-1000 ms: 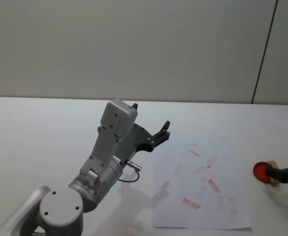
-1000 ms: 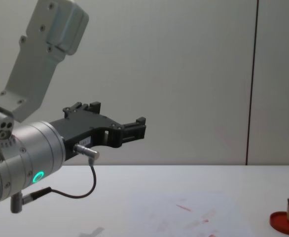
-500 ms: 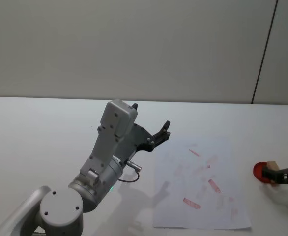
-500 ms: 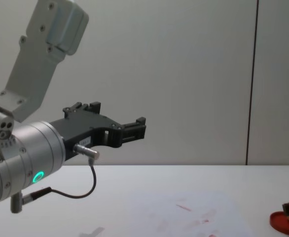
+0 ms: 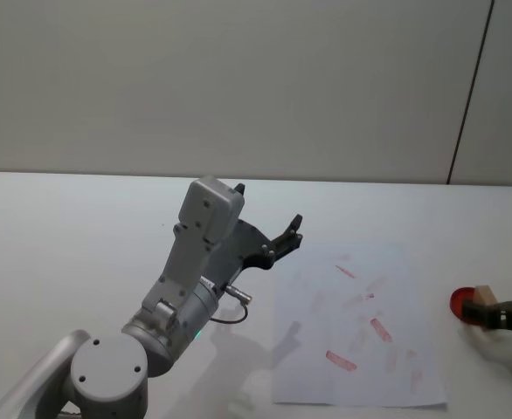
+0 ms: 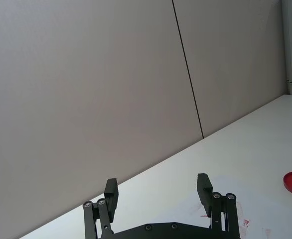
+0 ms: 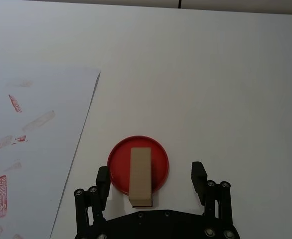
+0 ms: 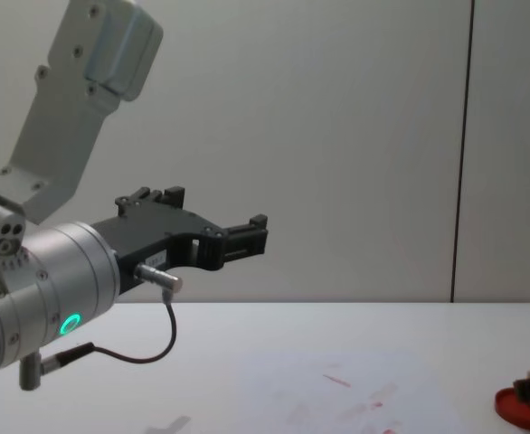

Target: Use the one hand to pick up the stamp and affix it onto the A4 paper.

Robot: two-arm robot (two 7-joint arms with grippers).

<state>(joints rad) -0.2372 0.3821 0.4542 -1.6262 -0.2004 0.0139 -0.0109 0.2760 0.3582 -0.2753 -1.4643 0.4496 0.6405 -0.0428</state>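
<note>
The stamp [image 7: 140,177], a small tan wooden block, lies flat across the round red ink pad [image 7: 158,152], one end sticking out over the pad's rim. My right gripper [image 7: 151,175] is open, with one finger [image 7: 102,180] on either side of the stamp and a gap to it on both sides. In the head view the stamp [image 5: 482,296] and the right gripper [image 5: 503,315] sit at the right edge, just right of the A4 paper [image 5: 352,332], a white sheet with red stamp marks. The left gripper [image 6: 157,185] hangs open and idle above the table, left of the paper.
The paper's edge [image 7: 83,127] runs close to the ink pad [image 5: 460,303]. The bulky grey left arm [image 5: 195,271] rises over the table's left half. A grey wall with a dark vertical seam [image 8: 462,154] stands behind the table.
The right gripper has moved slightly left, away from the right edge, in the head view and sunk lower in the chest view. The left arm has not moved.
</note>
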